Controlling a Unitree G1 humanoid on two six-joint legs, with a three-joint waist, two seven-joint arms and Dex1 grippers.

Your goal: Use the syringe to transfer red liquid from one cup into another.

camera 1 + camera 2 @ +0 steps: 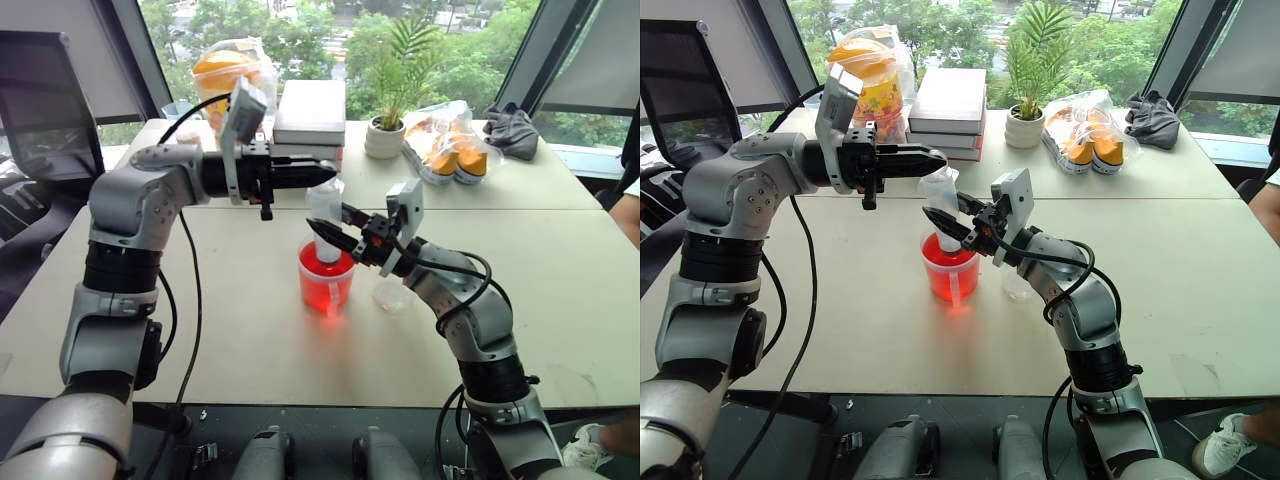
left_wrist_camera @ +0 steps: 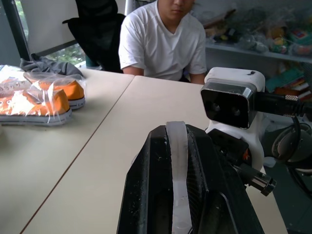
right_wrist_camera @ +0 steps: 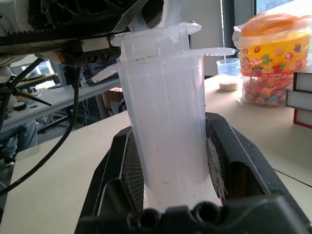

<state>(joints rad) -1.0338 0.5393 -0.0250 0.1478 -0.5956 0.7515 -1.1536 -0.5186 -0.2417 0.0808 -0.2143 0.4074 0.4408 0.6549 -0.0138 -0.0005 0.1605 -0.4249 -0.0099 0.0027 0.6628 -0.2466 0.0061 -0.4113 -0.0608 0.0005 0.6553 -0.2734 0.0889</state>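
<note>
Table (image 1: 560, 300) — grippers clamp syringe (image 1: 325, 215).

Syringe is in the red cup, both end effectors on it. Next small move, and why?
Probably the left end effector draws the plunger straight up. It looks pinched on the plunger top, the right end effector clamps the syringe barrel, whose lower end sits in the red cup. The smaller cup beside it looks empty.

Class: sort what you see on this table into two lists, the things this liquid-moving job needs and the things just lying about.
Needed: large clear plastic syringe; red-filled handled clear cup; smaller handleless clear cup.

Lying about: stack of books; potted green plant; bagged orange shoes; orange-lidded sweets tub; dark cloth.
</note>
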